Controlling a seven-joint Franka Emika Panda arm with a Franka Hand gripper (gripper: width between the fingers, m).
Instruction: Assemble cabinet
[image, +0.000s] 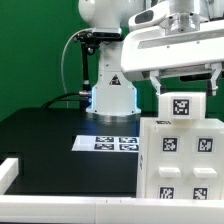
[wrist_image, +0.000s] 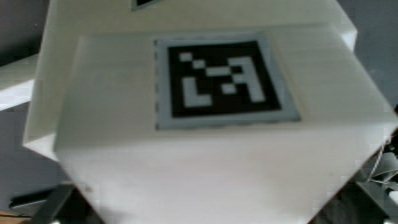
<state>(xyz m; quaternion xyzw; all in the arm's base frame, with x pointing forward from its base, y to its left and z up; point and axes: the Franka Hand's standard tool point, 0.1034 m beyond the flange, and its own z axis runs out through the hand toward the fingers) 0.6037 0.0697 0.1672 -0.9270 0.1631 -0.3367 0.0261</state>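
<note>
The white cabinet body (image: 180, 165) stands at the exterior view's right, with several square tags on its faces. My gripper (image: 186, 92) hangs right above it, its fingers on either side of a white cabinet part (image: 182, 106) with one tag that sits at the body's top. In the wrist view this part (wrist_image: 214, 130) fills the picture with its tag facing the camera, and my gripper (wrist_image: 205, 205) is shut on it. Only dark finger edges (wrist_image: 36, 200) show at the corners. The part touches the body. Two white knobs show on the body's front.
The marker board (image: 112, 143) lies on the black table before the robot base (image: 112, 95). A white rail (image: 10, 170) runs along the table's left and front edges. A green wall is behind.
</note>
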